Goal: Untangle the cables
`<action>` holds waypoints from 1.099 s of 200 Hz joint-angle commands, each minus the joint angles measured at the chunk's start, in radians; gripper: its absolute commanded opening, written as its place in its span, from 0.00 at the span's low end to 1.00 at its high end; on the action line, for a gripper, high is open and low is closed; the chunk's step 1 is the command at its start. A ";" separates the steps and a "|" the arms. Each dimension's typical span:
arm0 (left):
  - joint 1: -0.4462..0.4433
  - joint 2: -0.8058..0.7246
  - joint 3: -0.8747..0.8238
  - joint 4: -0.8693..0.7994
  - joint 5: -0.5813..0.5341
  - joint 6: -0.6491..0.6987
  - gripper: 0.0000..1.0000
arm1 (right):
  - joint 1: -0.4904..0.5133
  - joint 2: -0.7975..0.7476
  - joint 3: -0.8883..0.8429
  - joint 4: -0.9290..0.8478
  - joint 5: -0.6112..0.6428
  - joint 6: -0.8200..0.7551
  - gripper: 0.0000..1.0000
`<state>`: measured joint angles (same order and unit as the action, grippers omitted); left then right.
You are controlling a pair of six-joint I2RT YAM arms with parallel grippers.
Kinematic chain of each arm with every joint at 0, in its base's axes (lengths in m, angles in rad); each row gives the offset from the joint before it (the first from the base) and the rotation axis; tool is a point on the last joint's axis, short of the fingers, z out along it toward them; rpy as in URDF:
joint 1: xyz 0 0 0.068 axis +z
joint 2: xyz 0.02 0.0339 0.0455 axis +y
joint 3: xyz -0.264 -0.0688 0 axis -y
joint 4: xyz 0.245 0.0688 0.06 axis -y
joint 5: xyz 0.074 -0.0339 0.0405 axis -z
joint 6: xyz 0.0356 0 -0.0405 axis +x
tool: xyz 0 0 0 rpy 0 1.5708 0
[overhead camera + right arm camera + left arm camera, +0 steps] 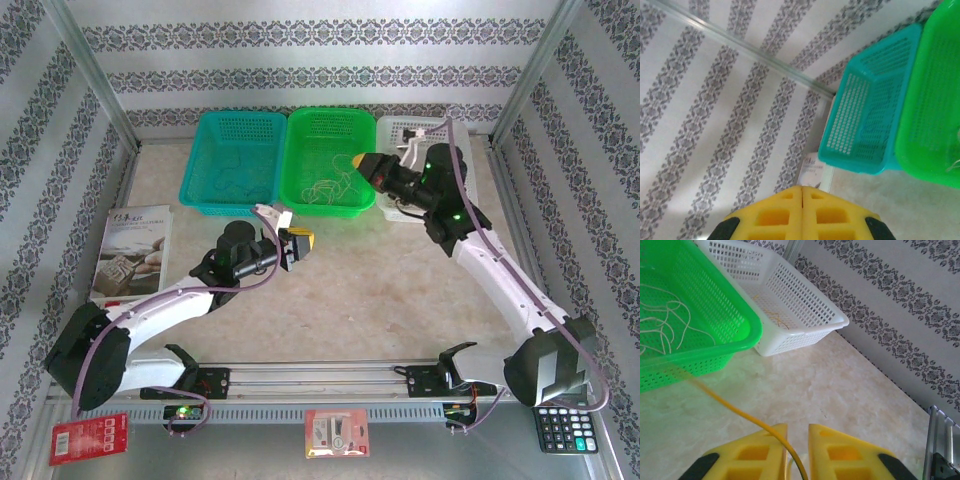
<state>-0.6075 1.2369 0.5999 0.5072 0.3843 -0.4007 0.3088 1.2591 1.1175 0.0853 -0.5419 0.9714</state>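
Green basket (330,160), teal basket (235,160), yellow cable (740,415)

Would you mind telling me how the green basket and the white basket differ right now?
The green basket holds a loose tangle of whitish cables; the white basket holds just one short yellowish strand. The green one sits in the middle of the row, the white one at the right end. Both are perforated plastic, standing upright.

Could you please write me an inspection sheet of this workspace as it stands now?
Surface: pale marbled table, three baskets along its far edge.
Job's things: whitish cables lie in the green basket; yellow cable runs from it to the left pincer.
Clutter: booklet, calculator, red packet, teal basket, white basket.
Grippers: left pincer slightly open at the yellow cable; right pincer shut, empty, raised over the green basket.
Arm cords: purple, along both arms.
Surroundings: patterned walls.
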 commanded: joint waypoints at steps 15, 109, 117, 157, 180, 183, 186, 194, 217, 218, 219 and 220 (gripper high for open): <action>-0.009 -0.049 -0.012 -0.007 -0.010 -0.016 0.14 | -0.121 -0.003 0.031 0.013 -0.036 0.007 0.00; -0.011 -0.082 0.002 0.036 -0.007 -0.065 0.00 | -0.003 -0.066 -0.171 -0.012 -0.080 -0.157 0.06; -0.010 -0.081 0.004 0.042 -0.009 -0.070 0.00 | 0.022 -0.074 -0.193 -0.007 -0.088 -0.176 0.16; -0.009 -0.074 0.021 0.054 -0.041 -0.112 0.00 | 0.139 -0.125 -0.305 -0.003 -0.097 -0.269 0.51; -0.011 -0.068 0.028 0.050 -0.080 -0.157 0.00 | 0.193 -0.163 -0.357 -0.007 -0.069 -0.319 0.58; -0.009 -0.067 0.030 0.048 -0.083 -0.163 0.00 | 0.198 -0.166 -0.362 -0.007 -0.063 -0.324 0.59; -0.009 -0.065 0.030 0.048 -0.084 -0.170 0.00 | 0.204 -0.170 -0.366 -0.010 -0.055 -0.329 0.59; -0.009 -0.060 0.036 0.048 -0.089 -0.189 0.00 | 0.221 -0.181 -0.373 -0.016 -0.035 -0.346 0.62; -0.010 -0.043 0.050 0.048 -0.094 -0.246 0.00 | 0.272 -0.191 -0.379 -0.030 0.056 -0.388 0.63; -0.010 -0.041 0.050 0.048 -0.094 -0.249 0.00 | 0.273 -0.192 -0.379 -0.030 0.059 -0.390 0.63; -0.009 -0.041 0.050 0.047 -0.095 -0.253 0.00 | 0.274 -0.193 -0.380 -0.029 0.063 -0.391 0.63; -0.009 -0.039 0.051 0.048 -0.096 -0.255 0.00 | 0.276 -0.191 -0.380 -0.030 0.064 -0.391 0.63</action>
<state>-0.6079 1.1786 0.6090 0.5098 0.3149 -0.5659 0.5446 1.0916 0.7521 0.0532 -0.5747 0.6636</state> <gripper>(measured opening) 0.052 0.625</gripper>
